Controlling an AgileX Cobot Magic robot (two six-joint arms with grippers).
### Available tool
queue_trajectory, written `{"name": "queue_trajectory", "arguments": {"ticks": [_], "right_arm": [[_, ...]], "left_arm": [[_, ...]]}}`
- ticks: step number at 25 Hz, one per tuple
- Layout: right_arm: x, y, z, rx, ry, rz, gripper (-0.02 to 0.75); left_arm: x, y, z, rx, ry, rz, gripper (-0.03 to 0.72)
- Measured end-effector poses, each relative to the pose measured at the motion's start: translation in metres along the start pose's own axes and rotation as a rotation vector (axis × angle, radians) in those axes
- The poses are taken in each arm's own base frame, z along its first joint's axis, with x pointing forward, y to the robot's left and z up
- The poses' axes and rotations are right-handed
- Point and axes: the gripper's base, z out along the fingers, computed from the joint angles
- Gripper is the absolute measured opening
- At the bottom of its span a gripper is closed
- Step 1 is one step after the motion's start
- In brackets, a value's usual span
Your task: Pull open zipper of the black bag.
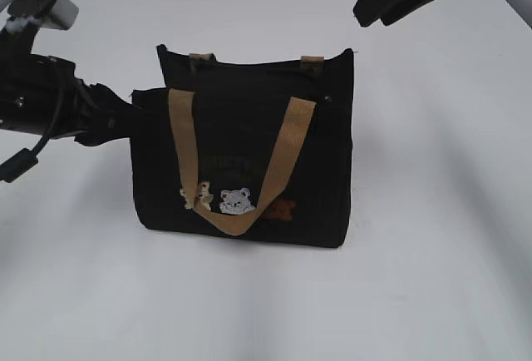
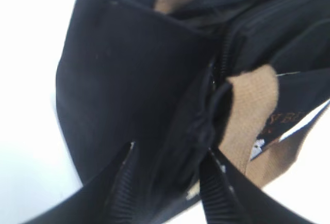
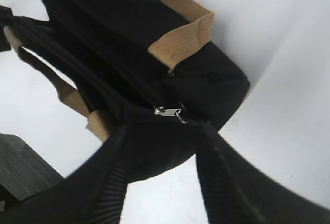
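The black bag (image 1: pixel 241 153) stands upright mid-table, its tan handle (image 1: pixel 283 153) hanging over the bear patches (image 1: pixel 236 201). In the right wrist view the zipper's silver pull (image 3: pixel 167 112) and ring lie near the bag's end, and the mouth gapes open behind the pull. My right gripper (image 3: pixel 164 130) is open a little short of the pull, with nothing between its fingers; in the exterior view the right gripper (image 1: pixel 372 18) hangs above and right of the bag. My left gripper (image 2: pixel 170 150) is at the bag's left end, fingers (image 2: pixel 124 182) apart, straddling a fold of black fabric (image 2: pixel 201 126).
The bag rests on a white tabletop (image 1: pixel 432 211). A dark grey block (image 3: pixel 18 170) shows at the lower left of the right wrist view. My left arm (image 1: pixel 41 95) with its cable (image 1: pixel 21 161) reaches in low from the left.
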Motion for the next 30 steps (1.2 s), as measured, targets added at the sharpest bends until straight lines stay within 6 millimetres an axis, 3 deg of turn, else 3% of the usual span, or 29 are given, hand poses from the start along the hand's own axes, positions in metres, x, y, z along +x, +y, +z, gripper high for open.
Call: {"name": "queue_trajectory", "arguments": {"ticks": [2, 4, 7, 12, 16, 18, 20, 23, 27, 30], "right_arm": [[0.002, 0.004, -0.001, 0.000, 0.003, 0.064, 0.366], [0.011, 0.010, -0.004, 0.016, 0.023, 0.112, 0.373], [0.040, 0.022, -0.009, 0.088, 0.091, 0.115, 0.359], [0.126, 0.039, -0.032, 0.204, 0.190, 0.090, 0.349], [0.209, 0.058, -0.054, 0.245, 0.174, 0.065, 0.349], [0.247, 0.067, -0.064, 0.268, 0.114, 0.039, 0.349], [0.280, 0.075, -0.072, 0.293, 0.035, 0.008, 0.349], [0.315, 0.081, -0.078, 0.333, -0.090, -0.036, 0.349], [0.345, 0.088, -0.086, 0.369, -0.291, -0.092, 0.348], [0.358, 0.092, -0.090, 0.387, -0.425, -0.126, 0.348]], "left_arm": [[0.002, -0.002, -0.007, -0.013, 0.055, -0.100, 0.307], [0.010, -0.003, -0.015, -0.052, 0.158, -0.167, 0.265], [0.017, -0.003, -0.035, -0.162, 0.280, -0.223, 0.211], [0.010, -0.026, -0.093, -0.261, 0.259, -0.246, 0.195], [0.010, -0.061, -0.161, -0.342, 0.114, -0.242, 0.182], [0.020, -0.081, -0.198, -0.394, 0.026, -0.230, 0.182], [0.032, -0.096, -0.222, -0.429, -0.015, -0.228, 0.181], [0.054, -0.115, -0.251, -0.475, -0.062, -0.199, 0.181], [0.085, -0.128, -0.268, -0.535, -0.114, -0.159, 0.181], [0.112, -0.130, -0.257, -0.535, -0.116, -0.158, 0.181]]}}
